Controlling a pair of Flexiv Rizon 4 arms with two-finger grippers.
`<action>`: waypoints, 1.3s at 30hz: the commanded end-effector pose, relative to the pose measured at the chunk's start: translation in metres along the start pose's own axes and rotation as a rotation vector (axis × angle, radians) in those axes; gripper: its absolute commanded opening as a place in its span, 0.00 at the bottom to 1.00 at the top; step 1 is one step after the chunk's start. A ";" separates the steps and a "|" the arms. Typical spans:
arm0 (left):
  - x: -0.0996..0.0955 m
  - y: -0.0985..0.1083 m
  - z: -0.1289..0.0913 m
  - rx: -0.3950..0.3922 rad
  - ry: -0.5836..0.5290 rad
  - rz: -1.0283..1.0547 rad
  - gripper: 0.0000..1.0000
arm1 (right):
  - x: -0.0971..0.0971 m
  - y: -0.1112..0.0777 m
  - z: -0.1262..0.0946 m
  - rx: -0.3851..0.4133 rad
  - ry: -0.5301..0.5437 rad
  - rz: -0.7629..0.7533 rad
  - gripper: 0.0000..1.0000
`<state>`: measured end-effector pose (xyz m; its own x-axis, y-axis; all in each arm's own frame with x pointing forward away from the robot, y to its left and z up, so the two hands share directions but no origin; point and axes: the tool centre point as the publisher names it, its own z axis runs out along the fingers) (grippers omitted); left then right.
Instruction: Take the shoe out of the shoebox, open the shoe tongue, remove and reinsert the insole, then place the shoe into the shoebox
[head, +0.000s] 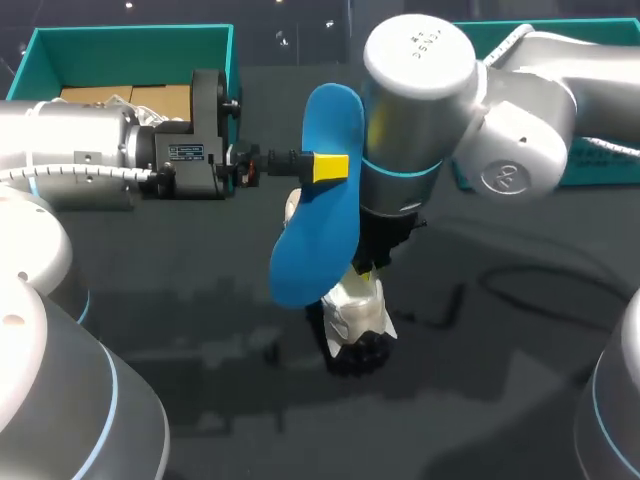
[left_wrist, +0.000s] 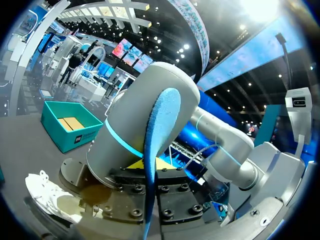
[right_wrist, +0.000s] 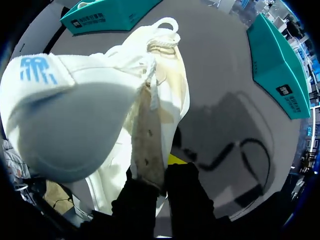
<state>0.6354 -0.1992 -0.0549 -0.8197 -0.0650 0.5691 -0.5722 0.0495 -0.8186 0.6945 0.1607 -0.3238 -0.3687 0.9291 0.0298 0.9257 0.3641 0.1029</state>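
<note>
Left end effector (head: 326, 167) grips insole (head: 315, 235) — right (right_wrist: 157, 176) seemingly pinches shoe (right_wrist: 85, 120).

Blue insole (head: 318, 200) on edge, just above white shoe (head: 357, 305)

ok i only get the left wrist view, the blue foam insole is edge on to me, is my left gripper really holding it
observer: yes, head view shows the left gripper clamped on the blue foam insole, held up over the white fabric shoe.
operator: and the right gripper
observer: right wrist view shows the right gripper pinching the shoe's side wall.
operator: tongue open
observer: yes, its padded tongue is pulled away from the opening.
</note>
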 end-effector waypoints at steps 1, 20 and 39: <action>0.000 0.001 0.002 0.002 0.000 0.000 0.00 | 0.006 -0.009 -0.002 -0.023 -0.031 0.028 0.00; 0.000 0.001 0.002 0.002 0.000 0.000 0.00 | -0.004 -0.022 0.015 -0.107 0.026 0.115 0.00; 0.000 0.001 0.002 0.002 0.000 0.000 0.00 | -0.027 -0.004 0.021 -0.045 0.049 0.095 0.00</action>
<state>0.6348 -0.1988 -0.0549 -0.8199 -0.0646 0.5689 -0.5720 0.0489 -0.8188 0.7016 0.1353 -0.3443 -0.2855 0.9543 0.0879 0.9519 0.2718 0.1414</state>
